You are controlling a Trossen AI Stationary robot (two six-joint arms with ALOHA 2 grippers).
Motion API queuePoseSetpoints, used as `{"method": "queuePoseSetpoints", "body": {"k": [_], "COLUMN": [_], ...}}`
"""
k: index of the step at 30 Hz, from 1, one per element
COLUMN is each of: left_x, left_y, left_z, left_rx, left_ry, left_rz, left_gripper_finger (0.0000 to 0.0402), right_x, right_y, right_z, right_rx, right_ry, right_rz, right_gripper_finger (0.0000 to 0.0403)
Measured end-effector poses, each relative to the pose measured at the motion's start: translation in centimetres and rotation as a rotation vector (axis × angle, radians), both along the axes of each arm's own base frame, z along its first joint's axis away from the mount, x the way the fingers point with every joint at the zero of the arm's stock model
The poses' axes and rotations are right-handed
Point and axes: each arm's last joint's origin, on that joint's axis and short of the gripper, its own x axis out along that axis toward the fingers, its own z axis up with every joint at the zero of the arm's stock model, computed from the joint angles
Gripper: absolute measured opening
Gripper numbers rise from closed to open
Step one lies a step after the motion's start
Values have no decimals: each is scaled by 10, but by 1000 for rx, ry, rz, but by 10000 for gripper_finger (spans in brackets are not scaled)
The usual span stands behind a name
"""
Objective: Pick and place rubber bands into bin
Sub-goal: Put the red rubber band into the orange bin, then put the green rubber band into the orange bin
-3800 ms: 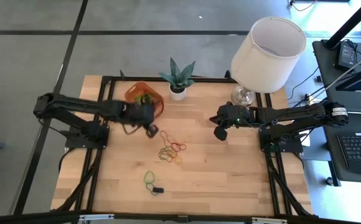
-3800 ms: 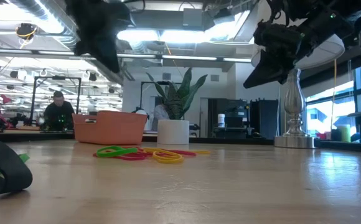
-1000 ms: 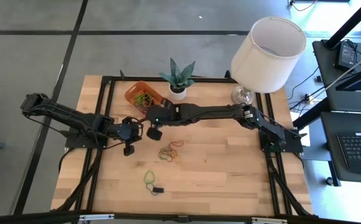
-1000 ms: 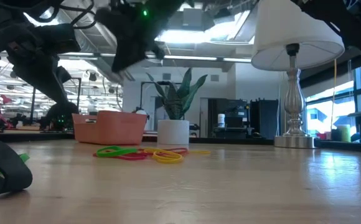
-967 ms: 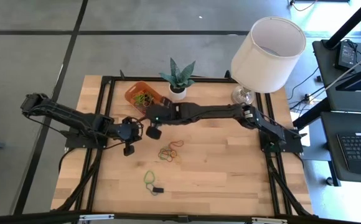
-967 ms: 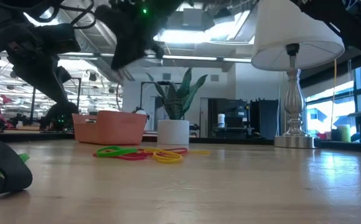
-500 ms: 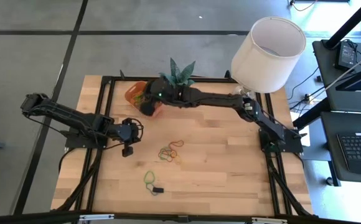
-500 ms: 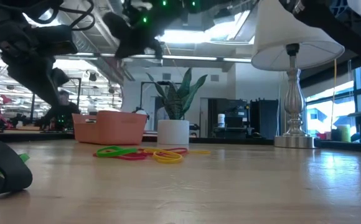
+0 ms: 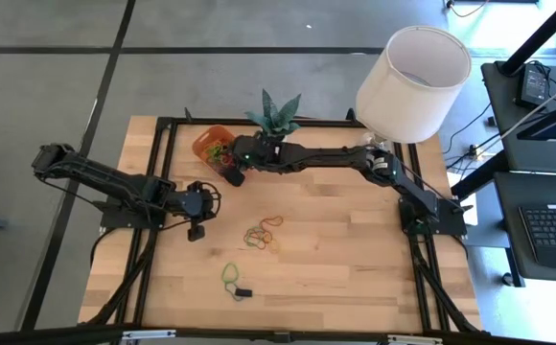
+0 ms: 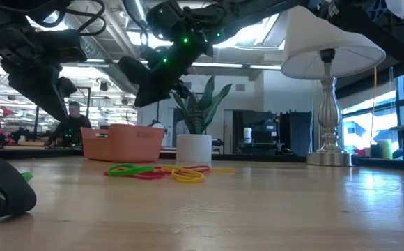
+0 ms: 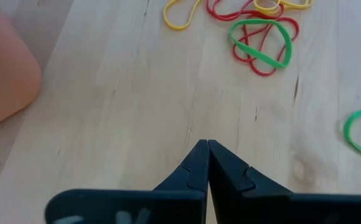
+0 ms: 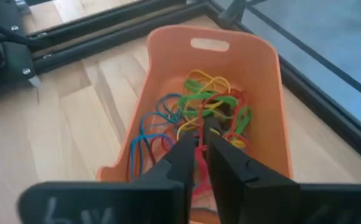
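Left gripper point(image 9: 196, 230) low over desk point(image 9: 355, 268), fingers pressed together, empty. Loose rubber bands point(image 9: 263, 234) mid-desk, just beyond it. Right gripper point(image 9: 231, 174) above bin point(image 9: 205, 144) near rim, narrow gap, red band pinched between fingers point(image 12: 224, 168). Bin at desk's far side beside plant point(image 9: 274, 119), holds many bands.

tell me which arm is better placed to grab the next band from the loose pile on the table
Left, likely. The left end effector hangs shut and empty beside the pile of thin coloured rubber bands. The right end effector is stretched over the small orange plastic bin, pinching a red band.
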Motion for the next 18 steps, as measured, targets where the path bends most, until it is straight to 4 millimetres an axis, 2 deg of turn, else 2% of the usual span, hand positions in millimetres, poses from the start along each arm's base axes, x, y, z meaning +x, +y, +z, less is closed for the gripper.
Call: {"method": "queuePoseSetpoints", "body": {"k": [10, 14, 18], "left_x": [0, 0, 0], "left_y": [0, 1, 1], "left_z": [0, 0, 0], "left_rx": [-8, -23, -29], "left_ry": [-7, -9, -14], "left_rz": [39, 64, 81], "left_gripper_finger": [2, 2, 2], "right_x": [-1, -8, -13], "right_y": [0, 2, 10], "right_z": [4, 13, 22], "right_rx": [2, 2, -43], "right_ry": [31, 153, 256], "right_rz": [2, 20, 85], "right_gripper_finger": [114, 114, 85]}}
